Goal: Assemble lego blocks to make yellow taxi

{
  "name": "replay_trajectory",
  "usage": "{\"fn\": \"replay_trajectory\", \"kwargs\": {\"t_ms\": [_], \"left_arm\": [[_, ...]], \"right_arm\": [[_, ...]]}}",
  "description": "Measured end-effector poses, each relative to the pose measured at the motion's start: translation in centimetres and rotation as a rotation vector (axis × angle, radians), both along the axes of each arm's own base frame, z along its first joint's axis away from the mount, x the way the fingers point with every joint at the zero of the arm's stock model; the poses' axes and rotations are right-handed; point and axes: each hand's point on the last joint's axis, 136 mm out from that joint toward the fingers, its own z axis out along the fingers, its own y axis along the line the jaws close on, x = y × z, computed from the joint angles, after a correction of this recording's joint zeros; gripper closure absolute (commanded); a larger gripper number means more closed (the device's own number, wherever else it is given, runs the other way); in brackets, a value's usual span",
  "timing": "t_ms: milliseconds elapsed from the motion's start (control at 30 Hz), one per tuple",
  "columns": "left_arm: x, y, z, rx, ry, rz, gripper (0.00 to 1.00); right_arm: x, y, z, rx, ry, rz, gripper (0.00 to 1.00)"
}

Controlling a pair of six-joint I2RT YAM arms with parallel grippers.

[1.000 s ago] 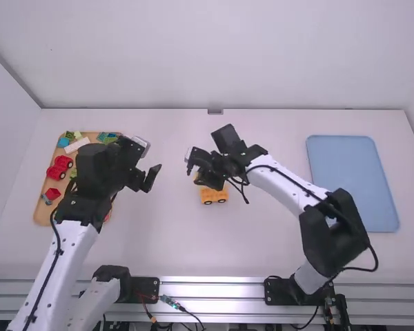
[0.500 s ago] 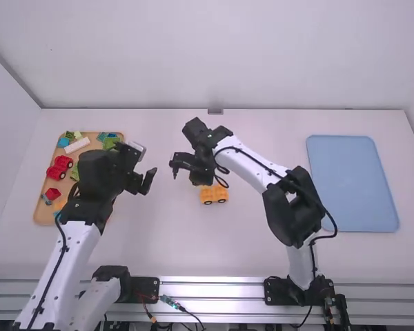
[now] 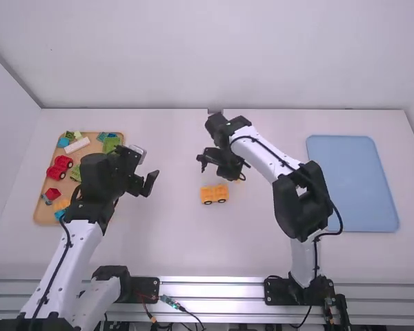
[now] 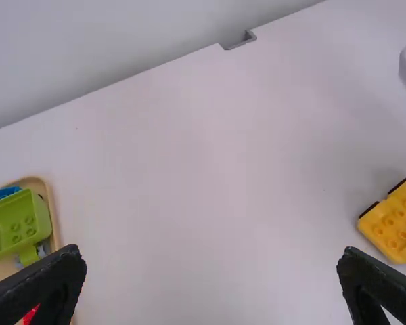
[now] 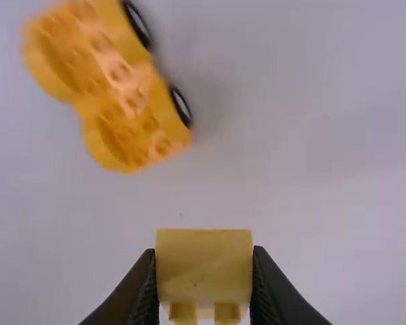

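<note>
The yellow-orange car body (image 3: 214, 194) with black wheels stands on the table right of my left gripper (image 3: 150, 183), which is open with nothing between its fingers. My right gripper (image 3: 232, 175) hangs above and slightly beyond the car. In the right wrist view, my right gripper (image 5: 204, 261) is shut on a pale yellow block (image 5: 203, 277), apart from the car body (image 5: 115, 84) with studs on top. In the left wrist view, my left gripper (image 4: 212, 257) has its fingers wide apart, and the car (image 4: 394, 222) lies beyond one of them.
At the left, partly behind the left arm, a wooden tray (image 3: 43, 207) holds a red car (image 3: 60, 167), a white brick (image 3: 76, 145), a green piece (image 4: 17, 223) and several other blocks. A blue tray (image 3: 352, 183) lies at the right.
My right gripper has swung left, then back to the right and away from the camera, uncovering the car. The left arm has shifted only slightly. The car has stayed in place.
</note>
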Motion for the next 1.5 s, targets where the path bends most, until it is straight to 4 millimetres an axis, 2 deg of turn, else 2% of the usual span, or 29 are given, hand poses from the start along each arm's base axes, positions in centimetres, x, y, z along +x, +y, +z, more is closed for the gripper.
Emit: {"fn": "replay_trajectory", "kwargs": {"t_ms": [133, 167, 233, 367, 433, 633, 800, 1067, 1200, 1433, 1467, 1500], "left_arm": [[0.0, -0.1, 0.0, -0.002, 0.002, -0.003, 0.01], [0.0, -0.1, 0.0, -0.002, 0.002, -0.003, 0.01], [0.0, -0.4, 0.2, -0.013, -0.008, -0.021, 0.01], [0.3, -0.9, 1.0, -0.028, -0.042, -0.049, 0.01], [0.4, -1.2, 1.4, -0.038, -0.061, -0.064, 0.01], [1.0, -2.0, 1.3, -0.076, -0.063, -0.103, 0.01], [1.6, -2.7, 0.8, -0.13, -0.048, -0.13, 0.01], [1.6, -4.0, 0.4, -0.189, -0.03, -0.202, 0.01], [1.4, -4.3, 0.5, -0.22, -0.022, -0.206, 0.01], [1.3, -4.7, 0.7, -0.244, -0.016, -0.218, 0.01], [1.3, -4.8, 0.8, -0.246, -0.018, -0.222, 0.01], [1.3, -4.9, 0.9, -0.249, -0.021, -0.228, 0.01]], "right_arm": [[1.7, -3.6, -0.3, 0.006, 0.003, -0.122, 1.0], [1.8, -3.7, -0.3, 0.006, 0.004, -0.125, 1.0], [1.6, -5.7, -1.3, 0.02, 0.044, -0.195, 1.0], [0.8, -7.8, -3.4, 0.017, 0.084, -0.312, 1.0], [0.1, -8.2, -4.4, 0.007, 0.097, -0.372, 1.0], [-0.9, -7.3, -5.3, 0.0, 0.106, -0.522, 1.0], [-0.4, -5.9, -5.4, 0.044, 0.089, -0.684, 1.0], [-0.5, -5.0, -5.5, 0.085, 0.11, -0.974, 1.0], [-0.6, -5.0, -6.5, 0.093, 0.11, -1.102, 1.0], [-2.8, -6.3, -8.3, 0.03, 0.149, -1.268, 1.0], [-2.8, -6.4, -8.3, 0.029, 0.148, -1.275, 0.94], [-2.7, -6.5, -8.3, 0.031, 0.149, -1.286, 0.83]]}}
